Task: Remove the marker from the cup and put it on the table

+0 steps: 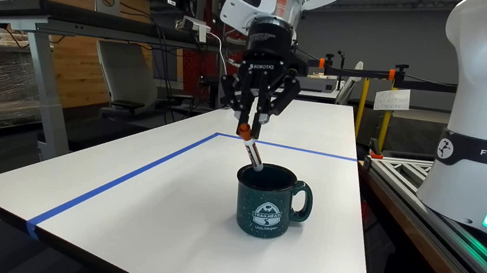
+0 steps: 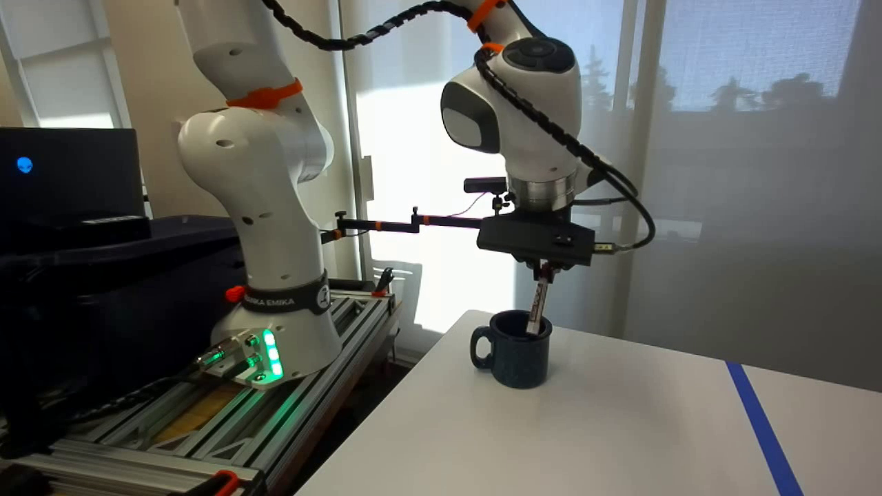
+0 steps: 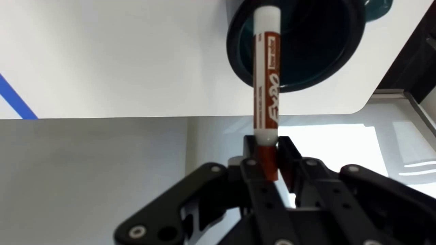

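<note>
While the hand (image 1: 249, 130) grips a tilted marker (image 1: 252, 152), mid-frame in an exterior view, lower end at mouth of upright cup (image 1: 263, 208), lower centre, on counter (image 1: 162, 223).

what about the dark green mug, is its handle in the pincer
No, the pincer holds a slim white marker by its orange cap, the handle untouched.

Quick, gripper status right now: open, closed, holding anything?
Gripper: closed, holding the brown Expo low-odor marker by its capped end.
</note>
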You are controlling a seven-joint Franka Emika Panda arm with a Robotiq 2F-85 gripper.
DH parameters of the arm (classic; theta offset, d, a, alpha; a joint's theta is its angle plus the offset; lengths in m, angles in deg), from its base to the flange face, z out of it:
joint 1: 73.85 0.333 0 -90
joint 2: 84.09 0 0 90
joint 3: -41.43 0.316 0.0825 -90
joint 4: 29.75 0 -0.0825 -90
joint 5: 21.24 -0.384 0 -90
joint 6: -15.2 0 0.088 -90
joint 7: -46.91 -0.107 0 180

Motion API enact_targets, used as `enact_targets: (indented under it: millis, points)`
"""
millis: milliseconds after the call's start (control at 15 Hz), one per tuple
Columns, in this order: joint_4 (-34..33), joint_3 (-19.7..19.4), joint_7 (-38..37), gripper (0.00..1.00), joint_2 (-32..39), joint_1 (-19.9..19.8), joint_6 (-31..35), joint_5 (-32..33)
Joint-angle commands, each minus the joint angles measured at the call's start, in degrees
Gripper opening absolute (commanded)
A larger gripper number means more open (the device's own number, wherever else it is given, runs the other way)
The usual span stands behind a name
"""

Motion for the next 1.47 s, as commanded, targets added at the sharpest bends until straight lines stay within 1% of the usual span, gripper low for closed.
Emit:
enact_targets:
  millis: [0,200,333,467,733,933,1200,1400]
  points:
    - [1.28,-1.62,-6.98,0.05,-8.03,-2.07,-4.12,5.38]
    - [0.94,-3.55,-13.50,0.05,-10.04,-4.44,-3.60,10.29]
    - [0.52,-5.26,-16.56,0.05,-8.59,-5.52,-2.41,12.94]
    - [0.10,-7.21,-17.74,0.05,-6.12,-5.91,-1.48,14.24]
    - [0.50,-9.70,-17.50,0.05,-0.45,-5.86,3.58,13.81]
    - [0.66,-10.06,-17.38,0.05,4.54,-5.78,7.10,13.47]
    - [0.72,-8.61,-18.81,0.05,11.25,-6.14,11.27,14.12]
    - [0.72,-8.28,-19.67,0.05,15.30,-5.30,15.27,14.76]
